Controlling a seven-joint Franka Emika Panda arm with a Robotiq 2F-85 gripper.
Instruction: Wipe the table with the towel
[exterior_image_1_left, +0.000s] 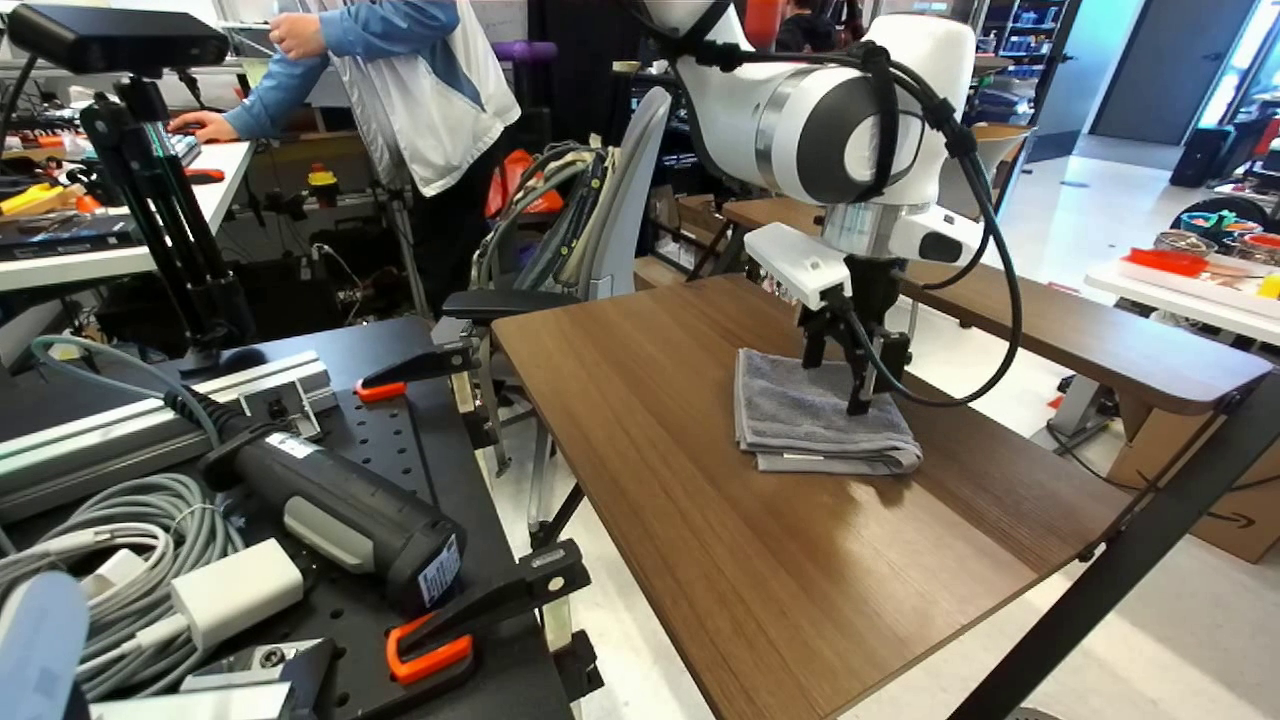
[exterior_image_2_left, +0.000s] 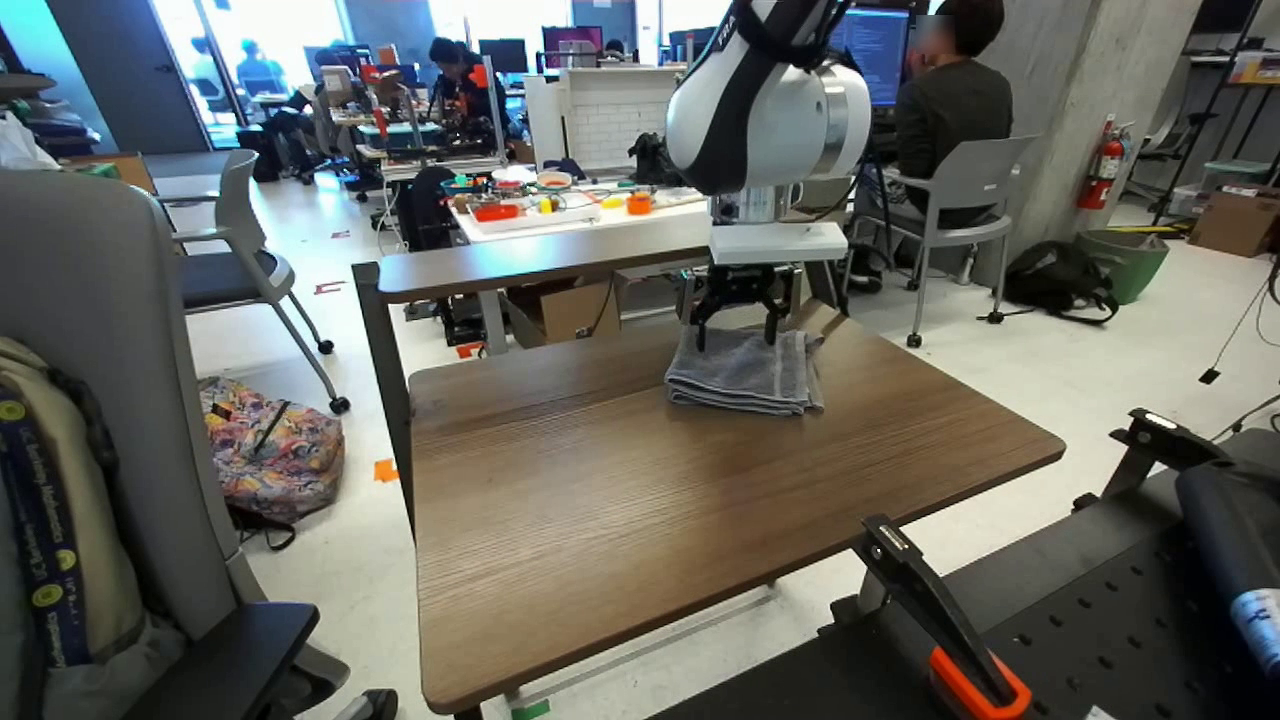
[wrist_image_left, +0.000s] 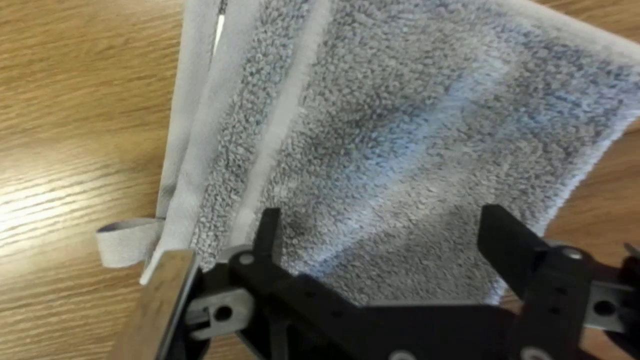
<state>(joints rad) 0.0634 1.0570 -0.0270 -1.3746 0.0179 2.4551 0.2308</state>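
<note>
The towel, a grey folded terry cloth, lies on the brown wood-grain table; it shows in both exterior views (exterior_image_1_left: 785, 405) (exterior_image_2_left: 738, 380) and the wrist view (wrist_image_left: 390, 120). The table (exterior_image_1_left: 640, 420) (exterior_image_2_left: 560, 510) also shows in the wrist view (wrist_image_left: 75, 125). The gripper (exterior_image_1_left: 835, 388) (exterior_image_2_left: 736, 345) points down over the towel's top. Its fingers (wrist_image_left: 382, 209) are wide apart, with towel surface between and below them and nothing clamped. The fingertips are at or just above the cloth; whether they touch cannot be told. The towel's loop tag sticks out at left in the wrist view.
A narrower wooden shelf (exterior_image_1_left: 1090, 335) (exterior_image_2_left: 540, 262) runs along the table's side, joined by a dark post (exterior_image_1_left: 1130, 550). A black cart (exterior_image_1_left: 400, 470) with clamps, cables and a handheld tool stands beside the table. A grey chair (exterior_image_1_left: 620, 200) stands close by.
</note>
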